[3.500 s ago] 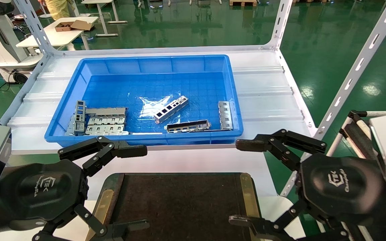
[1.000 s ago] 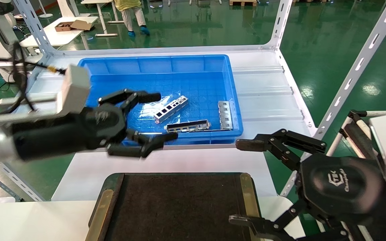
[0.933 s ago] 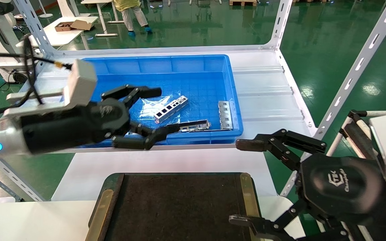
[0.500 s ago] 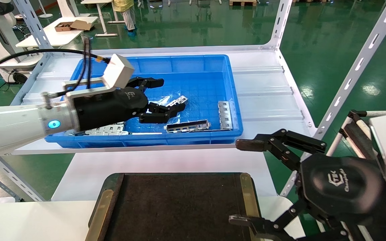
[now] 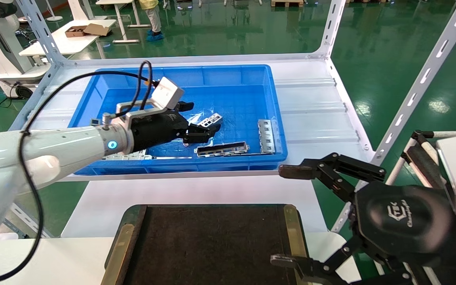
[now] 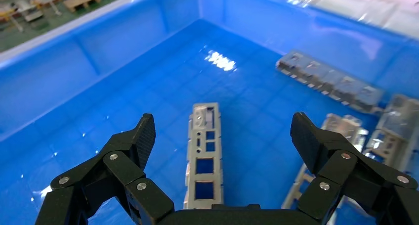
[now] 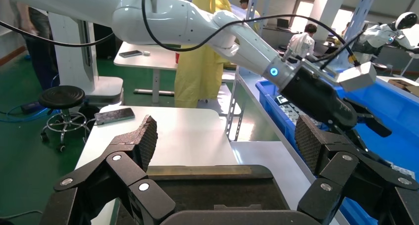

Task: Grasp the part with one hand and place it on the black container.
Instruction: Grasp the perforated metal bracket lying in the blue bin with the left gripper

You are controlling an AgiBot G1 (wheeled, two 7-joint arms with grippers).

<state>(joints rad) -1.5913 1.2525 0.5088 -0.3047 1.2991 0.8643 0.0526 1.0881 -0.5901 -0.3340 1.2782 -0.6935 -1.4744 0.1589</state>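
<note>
We see the left arm stretched forward into the blue bin [image 5: 81,118], its left gripper [image 5: 198,122] low over the bin floor with fingers spread wide and nothing between them. In the left wrist view the part [image 6: 203,156] lies flat on the bin floor, centred between the two open fingertips [image 6: 143,136], running lengthwise away from the palm; whether the fingers touch the floor we can't tell. Other metal pieces sit nearby: a dark frame [image 5: 222,149] just in front of the gripper, a strip [image 5: 266,136] to the right, grey plates [image 5: 127,155] mostly hidden under the arm. Compared with half a second ago, the left gripper has dropped lower and pushed slightly further right over the part, and the wrist camera block now sits lower. The right gripper [image 5: 295,215] is parked at the tray's right edge, fingers open, unchanged across all frames. The tray [image 5: 212,245] lies bare near the robot, below the bin.
</note>
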